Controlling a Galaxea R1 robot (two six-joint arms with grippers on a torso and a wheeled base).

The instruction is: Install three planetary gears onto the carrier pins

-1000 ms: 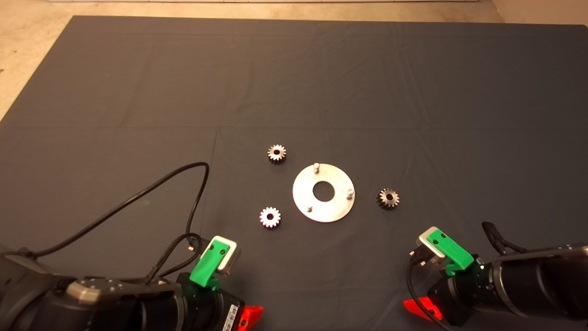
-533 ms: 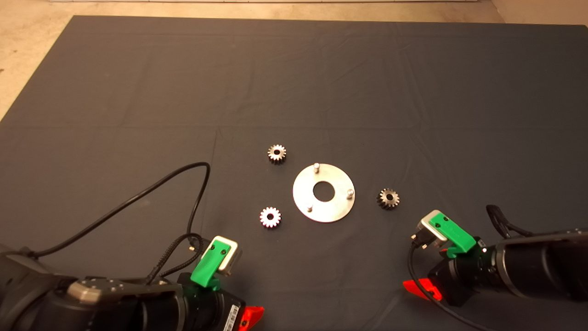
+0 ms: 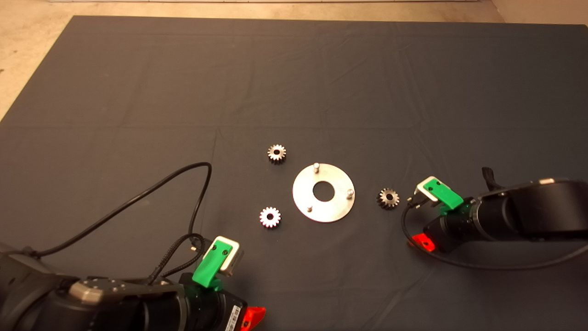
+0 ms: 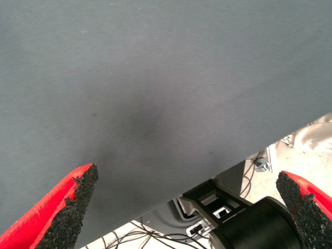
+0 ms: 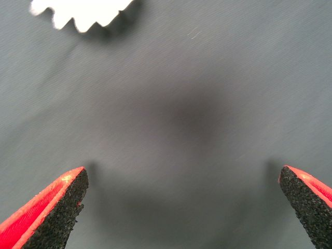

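Only the head view takes in the whole layout: a flat round disc (image 3: 324, 192) with a central hole lies near the middle of the dark mat (image 3: 294, 82), and three carrier pins stand on it, one at twelve o'clock (image 3: 316, 166), one at about three o'clock (image 3: 350, 192) and one at about seven o'clock (image 3: 309, 208). All three pins are bare. Three planetary gears lie flat on the mat apart from the disc: one off its ten o'clock side (image 3: 276, 153), one off its eight o'clock side (image 3: 270, 217), and one just beyond its three o'clock edge (image 3: 388, 198). The right wrist view shows what the head view cannot: the right gripper (image 5: 181, 207) has its two red fingers spread wide, the black pads (image 5: 59, 212) far apart over bare mat, with only a toothed bright edge of a gear (image 5: 78, 13) cut off at the picture's border. In the head view that gripper (image 3: 421, 242) sits at about four o'clock from the disc, close to the three o'clock gear but not touching it. The left wrist view shows the left gripper (image 4: 187, 207) likewise with its fingers spread, over the mat's near edge, with floor, cables and part of the robot's base beyond. From above, the left gripper (image 3: 252, 317) waits at the lower left edge, well apart from the gears, a black cable (image 3: 151, 188) looping over the mat beside it.
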